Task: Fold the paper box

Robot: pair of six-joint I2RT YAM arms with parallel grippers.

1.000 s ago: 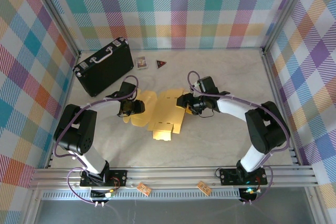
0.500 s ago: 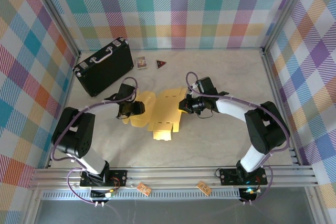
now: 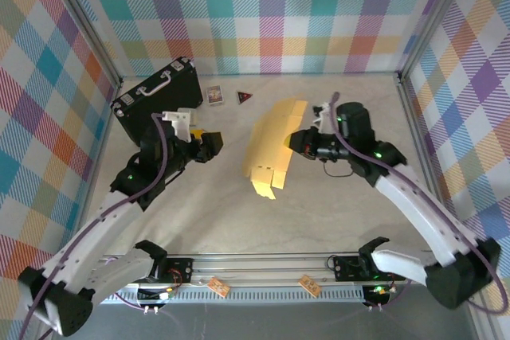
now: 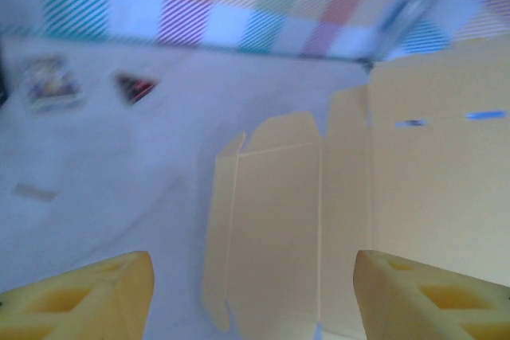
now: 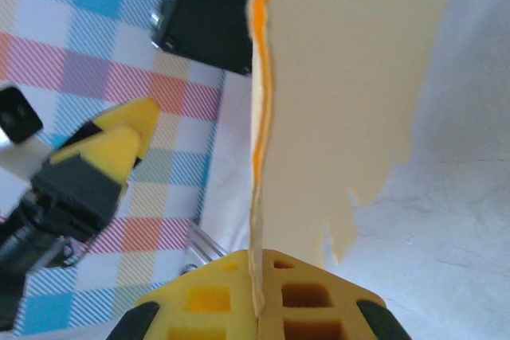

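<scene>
The paper box (image 3: 275, 145) is a flat mustard-yellow die-cut sheet, raised off the table and hanging tilted with its tabs pointing down. My right gripper (image 3: 296, 141) is shut on the sheet's right edge; in the right wrist view the pads (image 5: 279, 288) pinch the thin edge of the paper box (image 5: 351, 69). My left gripper (image 3: 209, 146) stands open to the left of the sheet, apart from it. In the left wrist view the paper box (image 4: 358, 197) shows ahead between the two yellow fingers (image 4: 88, 296), untouched.
A black case (image 3: 157, 99) with a pale handle lies at the back left, also seen in the right wrist view as the black case (image 5: 211, 21). A small card (image 3: 214, 95) and a dark triangle (image 3: 245, 97) lie near the back wall. Checked walls enclose the table.
My right gripper closed on the sheet's edge and lifted it off the table, up and to the right. My left gripper opened, let go of the sheet and rose well up.
</scene>
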